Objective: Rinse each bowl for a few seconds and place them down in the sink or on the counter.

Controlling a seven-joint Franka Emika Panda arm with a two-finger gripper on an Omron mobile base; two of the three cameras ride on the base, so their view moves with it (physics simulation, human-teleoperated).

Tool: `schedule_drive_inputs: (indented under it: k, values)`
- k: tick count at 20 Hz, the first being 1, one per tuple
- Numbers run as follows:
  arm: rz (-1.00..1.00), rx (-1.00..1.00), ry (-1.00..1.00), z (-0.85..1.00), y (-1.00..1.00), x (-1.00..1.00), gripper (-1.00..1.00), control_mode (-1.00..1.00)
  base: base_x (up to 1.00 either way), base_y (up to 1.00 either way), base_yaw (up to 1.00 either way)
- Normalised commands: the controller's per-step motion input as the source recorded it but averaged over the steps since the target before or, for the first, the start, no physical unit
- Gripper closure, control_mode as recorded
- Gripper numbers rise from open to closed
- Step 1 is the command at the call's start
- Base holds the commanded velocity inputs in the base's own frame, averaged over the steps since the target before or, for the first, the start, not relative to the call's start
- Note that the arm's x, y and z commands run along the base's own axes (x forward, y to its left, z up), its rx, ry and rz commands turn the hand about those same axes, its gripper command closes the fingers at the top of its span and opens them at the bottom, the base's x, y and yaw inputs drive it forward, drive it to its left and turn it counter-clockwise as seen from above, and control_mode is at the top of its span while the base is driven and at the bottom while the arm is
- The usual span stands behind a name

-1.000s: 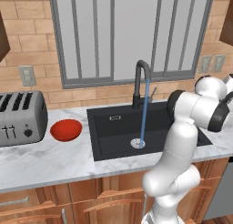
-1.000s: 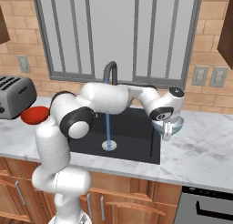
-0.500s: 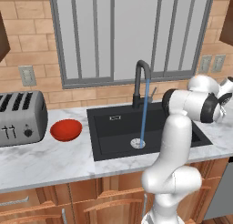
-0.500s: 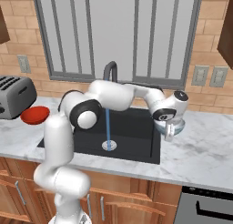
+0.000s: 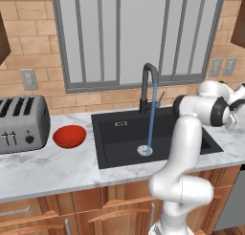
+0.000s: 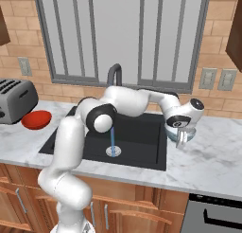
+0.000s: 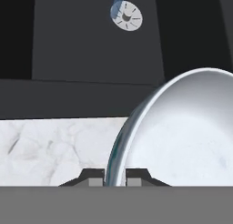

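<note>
Change since earlier frame: the arm had swung further toward the right end of the sink, carrying the pale bowl away from the water stream and over the sink's right rim; the red bowl had stayed where it was.
Arm pose: the arm rose from the base, bent at the elbow above the front of the sink (image 6: 142, 154), and reached sideways to the right, with the wrist turned downward over the bench (image 6: 208, 165) just beside the basin's right edge.
Claw (image 6: 182, 141): pressed together on the rim of the pale bowl (image 6: 183, 133); in the hand view the two fingertips (image 7: 93, 178) sat either side of the bowl's edge, pinching it.
Pale bowl position: held in the air, roughly level, above the boundary between the sink's right rim and the marble bench; its white inside faced the hand camera (image 7: 182, 141).
Red bowl (image 5: 69, 136): upright on the bench left of the sink, just beside the toaster (image 5: 21, 124), well apart from the claw.
Faucet (image 5: 149, 86): running; a thin blue stream fell onto the drain (image 5: 145, 150) in the middle of the basin.
Sink interior: black; whether anything but the drain lay inside could not be told behind the arm.
</note>
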Motion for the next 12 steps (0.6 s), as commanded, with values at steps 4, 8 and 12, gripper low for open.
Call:
schedule_drive_inputs:
  k: [4, 8, 12]
  values:
    - [0.0, 0.01, 0.0, -0.22, -0.14, 0.18, 1.0, -1.0, 0.0, 0.0, 0.0]
    - [0.0, 0.0, 0.0, -0.21, -0.08, 0.15, 1.0, -1.0, 0.0, 0.0, 0.0]
    - [0.0, 0.0, 0.0, -0.2, -0.02, 0.14, -1.0, -1.0, 0.0, 0.0, 0.0]
